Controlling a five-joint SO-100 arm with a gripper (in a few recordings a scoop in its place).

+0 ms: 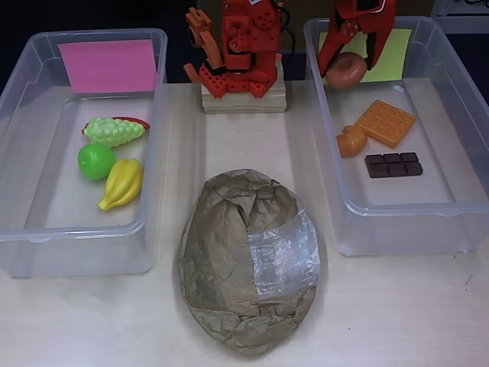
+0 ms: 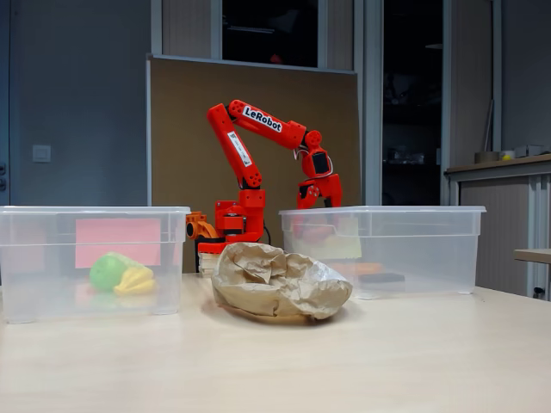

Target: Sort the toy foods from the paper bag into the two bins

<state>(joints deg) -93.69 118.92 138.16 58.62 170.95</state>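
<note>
Pincer point(image 1: 348, 65) opening around the brown donut point(image 1: 346, 70), over the far end of the right bin point(image 1: 458, 206) in the overhead view. We note the arm point(image 2: 258, 129) raised, elbow bent, wrist pointing down. Waffle point(image 1: 385, 122), croissant point(image 1: 351, 141) and chocolate bar point(image 1: 393, 164) lie below; paper bag point(image 1: 248, 260) on tabletop point(image 1: 92, 321).

Table point(image 1: 92, 321): we are seeing a pale wood-look top, lying bare toward the near edge.
Wooden block point(image 1: 243, 98): it is sitting on the table at the back, between the sides.
Brown board point(image 2: 185, 138): it is standing upright behind the table.
Light switch point(image 2: 40, 153): it is showing on the grey wall at left.
Cabinet point(image 2: 504, 224): it is standing at right.
</note>
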